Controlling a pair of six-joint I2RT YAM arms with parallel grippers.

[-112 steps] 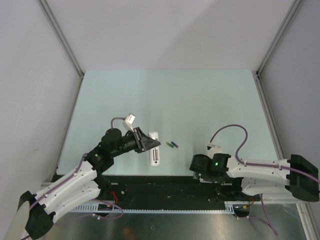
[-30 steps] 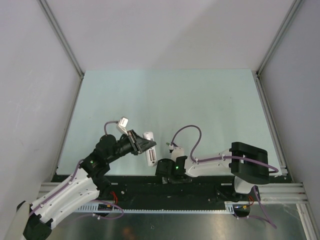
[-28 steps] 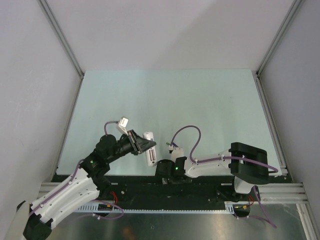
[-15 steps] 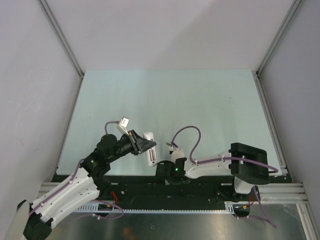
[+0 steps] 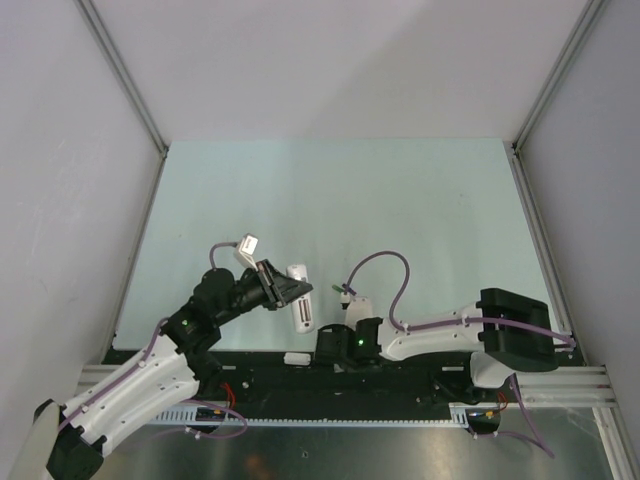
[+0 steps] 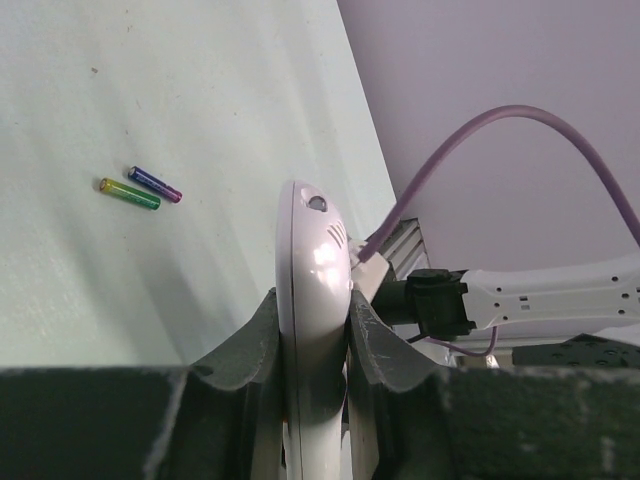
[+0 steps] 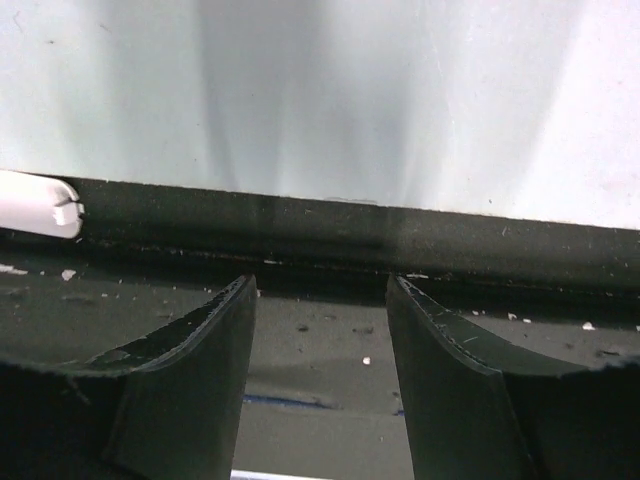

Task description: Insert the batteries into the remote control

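My left gripper (image 5: 288,291) is shut on the white remote control (image 5: 300,312), holding it edge-on above the table's near edge. In the left wrist view the remote control (image 6: 312,262) stands clamped between the two dark fingers (image 6: 245,345). The batteries lie side by side on the pale green table beyond it, the purple one (image 6: 155,184) just behind the green one (image 6: 130,193). My right gripper (image 5: 326,345) hangs low over the black rail just right of the remote. In its wrist view the right gripper (image 7: 320,290) is open with nothing between its fingers.
A small white flat piece (image 5: 296,357) lies on the black rail (image 5: 400,375) left of my right gripper; it shows at the left edge of the right wrist view as the white piece (image 7: 35,203). Grey walls enclose the table (image 5: 340,200) on three sides.
The white piece has appeared on the black rail. My right arm has shifted to the left and its jaws have narrowed. The left gripper and remote have stayed put.
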